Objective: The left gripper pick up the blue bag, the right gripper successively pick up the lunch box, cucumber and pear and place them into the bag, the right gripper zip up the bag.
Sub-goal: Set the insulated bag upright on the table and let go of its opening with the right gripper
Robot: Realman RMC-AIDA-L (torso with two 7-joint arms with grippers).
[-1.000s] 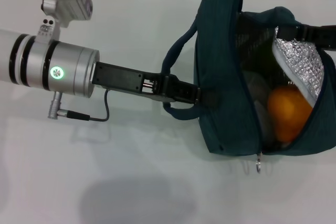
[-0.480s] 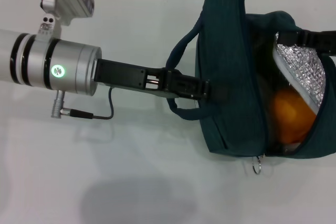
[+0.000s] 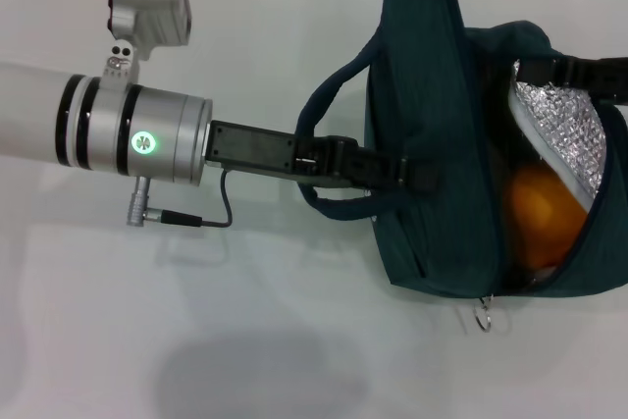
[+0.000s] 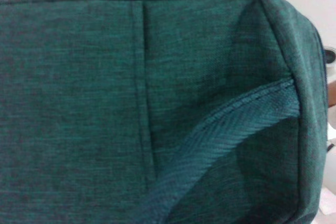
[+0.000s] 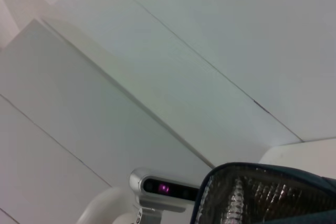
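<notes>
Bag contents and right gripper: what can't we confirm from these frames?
- Lunch box, cucumber: head view shows only the pear inside the bag; fabric and foil lining hide the rest.
- Left gripper: fingertips dark against the bag wall; grip unclear. Left wrist view shows only fabric.
- Right gripper: only partly in head view.
- Bag's right side: cut off by the head view's edge.

The blue bag (image 3: 422, 134) is matt woven cloth; its lining (image 3: 564, 130) crinkled silver foil; the table (image 3: 245, 340) smooth, faintly glossy.

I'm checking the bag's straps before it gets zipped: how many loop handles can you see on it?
1: one handle arches up by the left pincer and loops under it, on the blue bag. Others may be hidden.
</notes>
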